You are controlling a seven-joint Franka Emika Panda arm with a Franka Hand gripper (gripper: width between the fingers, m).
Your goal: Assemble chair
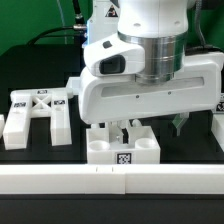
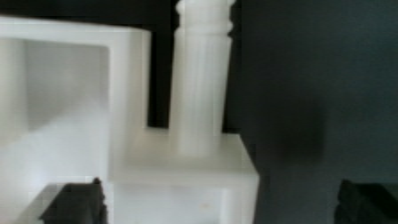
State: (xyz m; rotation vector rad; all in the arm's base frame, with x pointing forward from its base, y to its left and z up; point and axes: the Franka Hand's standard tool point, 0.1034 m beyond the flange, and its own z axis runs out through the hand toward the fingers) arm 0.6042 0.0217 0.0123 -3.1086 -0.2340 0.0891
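Note:
A chunky white chair seat block (image 1: 110, 150) with a black-and-white tag on its front stands near the table's front edge. My gripper (image 1: 125, 132) hangs right over it, and the block's top shows below the wide white hand. In the wrist view the gripper (image 2: 222, 205) is open. One dark finger (image 2: 75, 202) lies over the white block (image 2: 178, 175). The other finger (image 2: 370, 200) stands clear of it over dark table. A round white peg (image 2: 201, 70) runs away from the block, beside a white frame wall (image 2: 80, 40). Nothing is held.
An H-shaped white piece (image 1: 42, 108) with tags lies at the exterior view's left, with a small white part (image 1: 15, 130) beside it. Another white part (image 1: 214, 125) sits at the exterior view's right edge. A long white rail (image 1: 110, 178) runs along the front.

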